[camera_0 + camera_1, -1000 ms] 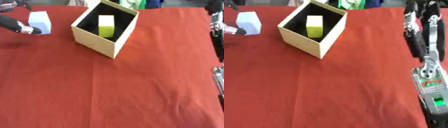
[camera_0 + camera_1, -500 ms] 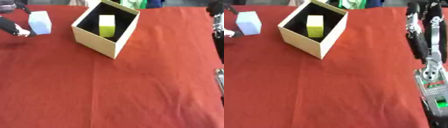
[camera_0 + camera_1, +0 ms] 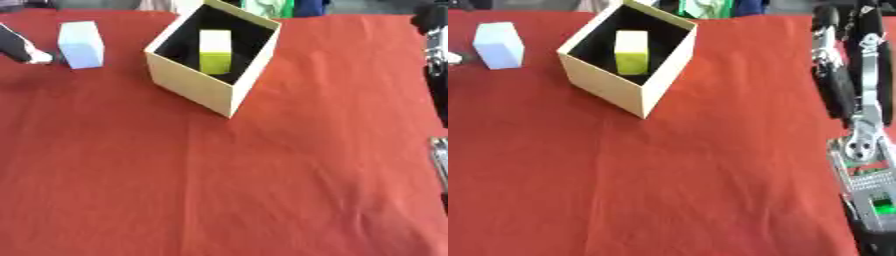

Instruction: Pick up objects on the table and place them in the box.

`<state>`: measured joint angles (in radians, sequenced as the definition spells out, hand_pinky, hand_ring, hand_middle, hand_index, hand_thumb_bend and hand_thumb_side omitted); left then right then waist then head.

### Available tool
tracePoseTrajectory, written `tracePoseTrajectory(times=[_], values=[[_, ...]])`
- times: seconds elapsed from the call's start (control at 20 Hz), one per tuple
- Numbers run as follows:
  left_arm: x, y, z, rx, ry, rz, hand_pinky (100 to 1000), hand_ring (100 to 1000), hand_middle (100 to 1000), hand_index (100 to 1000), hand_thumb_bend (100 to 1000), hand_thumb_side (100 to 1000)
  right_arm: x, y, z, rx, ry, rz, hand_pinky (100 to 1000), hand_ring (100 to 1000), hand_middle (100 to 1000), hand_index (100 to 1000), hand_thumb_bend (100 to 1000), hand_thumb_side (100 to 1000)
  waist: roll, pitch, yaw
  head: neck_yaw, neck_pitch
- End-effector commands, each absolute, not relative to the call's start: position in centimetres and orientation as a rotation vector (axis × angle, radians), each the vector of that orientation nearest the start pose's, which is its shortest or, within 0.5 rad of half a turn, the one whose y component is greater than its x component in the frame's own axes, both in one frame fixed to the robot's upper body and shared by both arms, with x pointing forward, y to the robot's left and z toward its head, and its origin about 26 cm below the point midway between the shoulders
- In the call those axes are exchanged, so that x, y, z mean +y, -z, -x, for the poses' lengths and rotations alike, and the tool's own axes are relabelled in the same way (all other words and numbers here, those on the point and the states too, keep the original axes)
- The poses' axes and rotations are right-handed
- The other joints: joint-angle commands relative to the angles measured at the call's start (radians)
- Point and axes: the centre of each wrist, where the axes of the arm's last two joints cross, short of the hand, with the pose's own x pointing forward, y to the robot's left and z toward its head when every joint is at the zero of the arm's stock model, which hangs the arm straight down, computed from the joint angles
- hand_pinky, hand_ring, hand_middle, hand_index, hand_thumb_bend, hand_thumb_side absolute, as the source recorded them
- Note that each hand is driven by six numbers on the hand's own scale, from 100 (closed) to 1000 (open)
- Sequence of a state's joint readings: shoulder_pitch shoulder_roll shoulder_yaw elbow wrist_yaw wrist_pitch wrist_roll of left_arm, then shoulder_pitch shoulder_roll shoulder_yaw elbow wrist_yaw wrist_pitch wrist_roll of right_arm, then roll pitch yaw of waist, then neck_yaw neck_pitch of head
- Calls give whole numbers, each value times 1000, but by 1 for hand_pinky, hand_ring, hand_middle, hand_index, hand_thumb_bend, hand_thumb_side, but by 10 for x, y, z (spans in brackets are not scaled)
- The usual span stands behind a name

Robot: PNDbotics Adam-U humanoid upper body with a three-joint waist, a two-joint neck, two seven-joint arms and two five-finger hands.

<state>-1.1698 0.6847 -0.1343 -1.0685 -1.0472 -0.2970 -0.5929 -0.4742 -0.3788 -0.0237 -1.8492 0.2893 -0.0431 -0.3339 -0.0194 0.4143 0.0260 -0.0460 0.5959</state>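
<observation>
Table [image 3: 262, 190]: covered edge to edge by a red cloth [image 3: 114, 165], lightly creased, evenly lit. Far edge: a strip of grey floor [image 3: 367, 6]; green fabric [image 3: 265, 7] and dark blue fabric [image 3: 308, 6] beyond the cloth's far centre.

Open red cloth [image 3: 262, 190] lies before the box [image 3: 197, 87]; pale block [image 3: 80, 44] stands left.

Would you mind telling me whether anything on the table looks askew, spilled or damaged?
Nothing looks spilled or damaged. The cardboard box sits turned at an angle on the red cloth, with a yellow block inside. A pale blue block stands upright outside, beside the left robot hand.
</observation>
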Motion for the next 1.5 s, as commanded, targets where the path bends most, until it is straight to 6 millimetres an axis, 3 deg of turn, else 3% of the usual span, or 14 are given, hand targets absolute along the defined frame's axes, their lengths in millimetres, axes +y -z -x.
tracePoseTrajectory(times=[0.05,0.45,0.85,1.5], values=[[322,-393,-441,-1300,1662,-1416,779,925,868,908,446,433,-271,-237,-336,-2440,-203,723,789,742,694,1000,100,852,2,-18,-3,7,-13],[324,-390,-444,-1245,1669,-1394,793,938,882,912,453,464,-270,-240,-337,-2446,-214,720,790,742,694,1000,100,856,6,-4,-12,37,-11],[328,-394,-442,-1184,1649,-1375,803,954,900,919,453,448,-273,-241,-337,-2444,-220,726,790,743,694,1000,100,861,5,11,-7,66,-43],[323,-404,-439,-1276,1606,-1436,824,978,907,919,395,415,-274,-243,-338,-2443,-231,717,792,744,695,1000,100,866,-3,30,-9,71,-81]])
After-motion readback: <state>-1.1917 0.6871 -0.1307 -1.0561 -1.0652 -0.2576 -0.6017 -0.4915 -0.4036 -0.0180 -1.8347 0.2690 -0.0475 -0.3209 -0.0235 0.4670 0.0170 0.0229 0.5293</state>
